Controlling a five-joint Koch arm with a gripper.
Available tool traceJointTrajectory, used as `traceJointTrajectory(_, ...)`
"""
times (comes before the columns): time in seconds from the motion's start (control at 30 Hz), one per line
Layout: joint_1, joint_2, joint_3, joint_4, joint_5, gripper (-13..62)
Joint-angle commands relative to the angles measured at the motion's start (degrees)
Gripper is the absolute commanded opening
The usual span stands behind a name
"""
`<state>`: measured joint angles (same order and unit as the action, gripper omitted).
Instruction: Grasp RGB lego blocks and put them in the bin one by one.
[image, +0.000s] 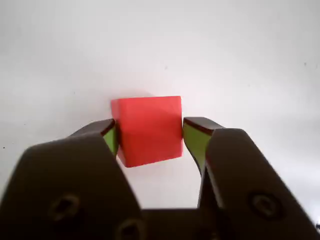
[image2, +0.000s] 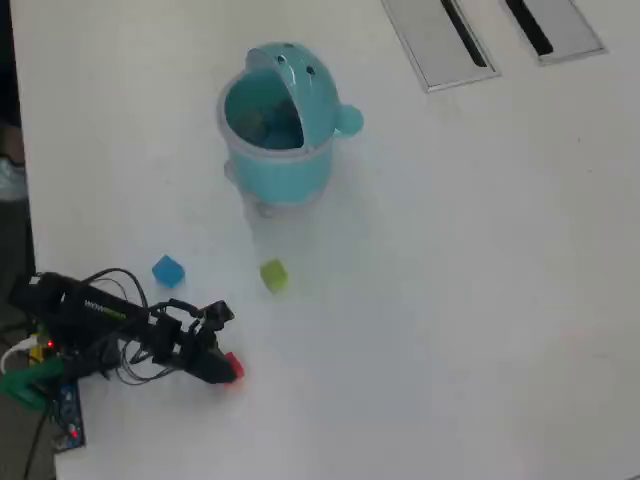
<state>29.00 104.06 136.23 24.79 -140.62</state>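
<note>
Looking through the wrist view, you have the fingers (image: 149, 136) set either side of the small red plastic cube (image: 148, 130). The left green pad meets its face; the right pad comes right up beside it, but whether the cube is truly clamped cannot be told. Make sure both pads bear flat on opposite faces, keep the cube centred between them, and lift straight off the white table (image: 240, 55) before swinging.

Seen from overhead, your fingers (image2: 226, 368) sit low at the left with the red cube at their tip. The light blue cube (image2: 168, 271) and the yellow-green cube (image2: 274, 276) lie apart on the table, between the arm and the turquoise round plastic bin (image2: 280, 170). Its domed lid (image2: 300, 70) stands tipped back, leaving the mouth open. Something dim shows inside, too blurred to name.
</note>
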Motion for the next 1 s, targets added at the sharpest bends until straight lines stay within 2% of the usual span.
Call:
traceJointTrajectory(0.0, -0.26, 0.26, -3.25, 0.44, -1.41, 15.8)
traceJointTrajectory(0.13, -0.18, 0.53, -3.52, 2.72, -1.41, 7.0)
traceJointTrajectory(0.37, 0.18, 3.08, -12.57, 14.5, -1.58, 6.8)
traceJointTrajectory(0.43, -0.44, 5.27, -13.36, 16.88, -1.58, 2.8)
traceJointTrajectory(0.53, -1.67, 7.65, -15.38, 20.13, -1.32, 2.5)
traceJointTrajectory(0.97, -9.93, 15.38, -22.5, 20.21, 5.62, 2.1)
